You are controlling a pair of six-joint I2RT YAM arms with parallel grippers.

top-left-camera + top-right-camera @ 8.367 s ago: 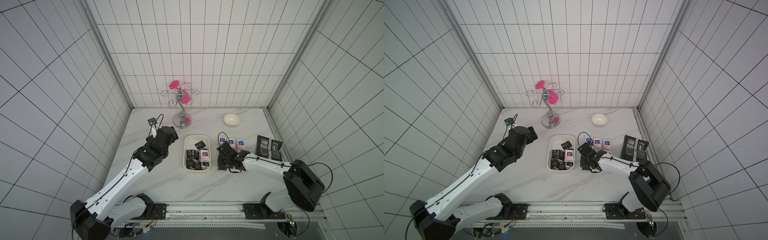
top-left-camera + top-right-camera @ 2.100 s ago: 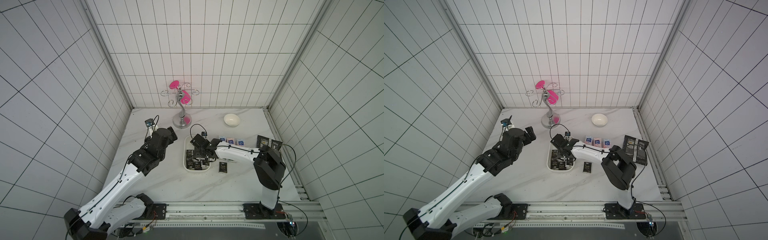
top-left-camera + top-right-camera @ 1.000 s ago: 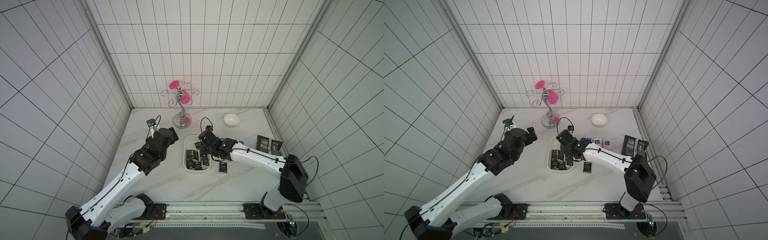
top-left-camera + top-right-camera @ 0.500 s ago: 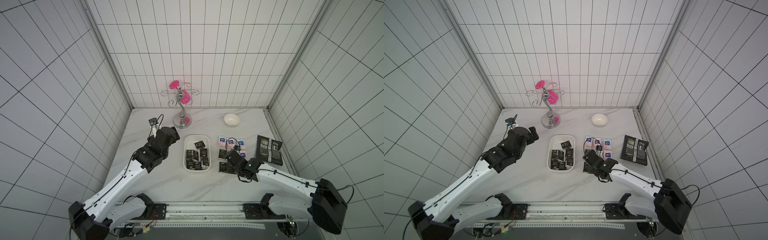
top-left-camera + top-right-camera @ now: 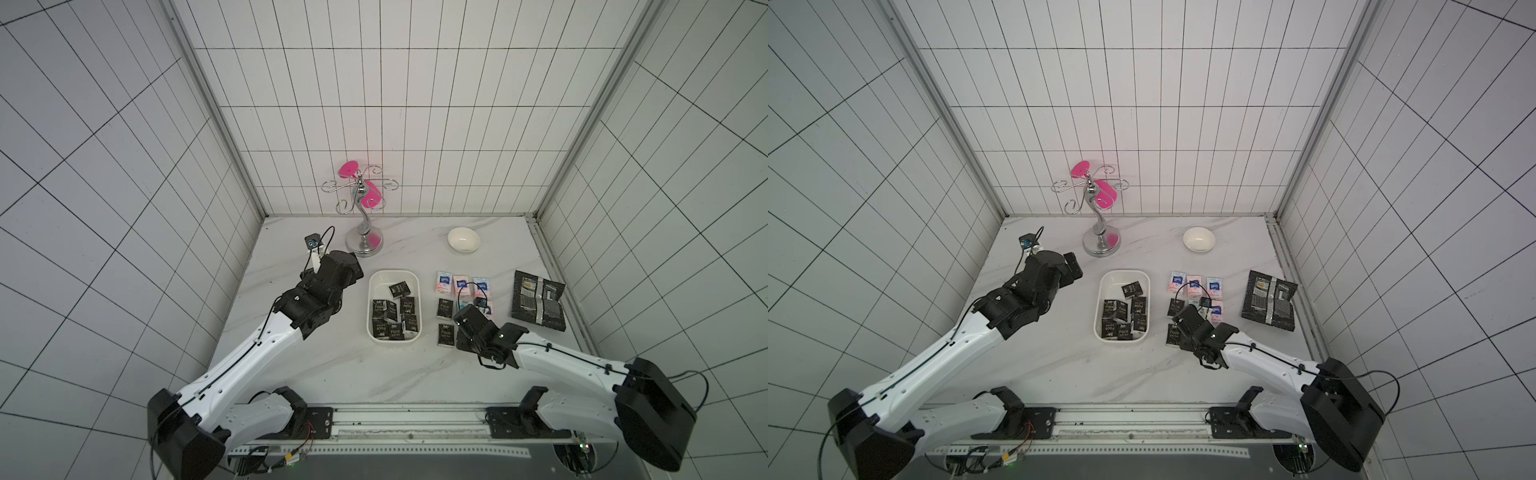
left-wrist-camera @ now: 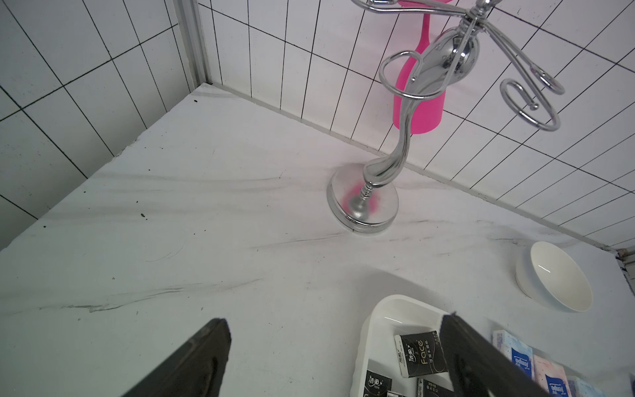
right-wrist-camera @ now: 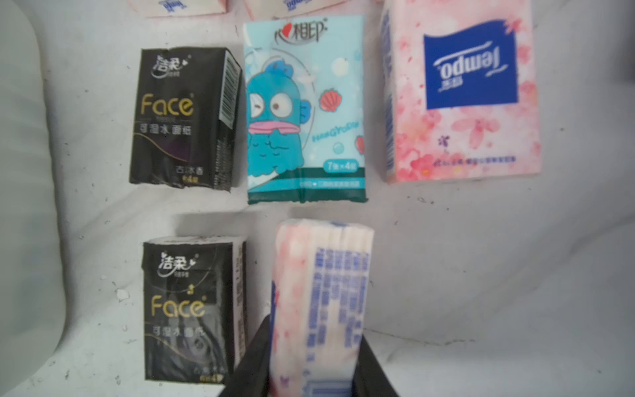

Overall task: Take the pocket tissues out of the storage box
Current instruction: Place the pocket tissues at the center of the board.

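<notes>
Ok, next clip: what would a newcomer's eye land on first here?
The hot-pink pieces on the chrome stand by the back wall pop against the white tile. Then the white storage box mid-table holding black tissue packs, and the right gripper pinching a pink pack on edge to its right.

**A robot test cell dressed as a bathroom**

I'm working in a lab booth, not a real home. White tiled walls (image 5: 374, 104) close in three sides of a marble-look counter (image 5: 374, 374), probably printed sheet from what I can see. A chrome stand (image 5: 364, 241), a white bowl (image 5: 463, 240) and pocket tissues (image 5: 461, 284) give the washroom look. The aluminium rail (image 5: 407, 419) carrying the left arm (image 5: 249, 349) and right arm (image 5: 561, 365), with bare wiring (image 5: 305, 436), says lab.
</notes>
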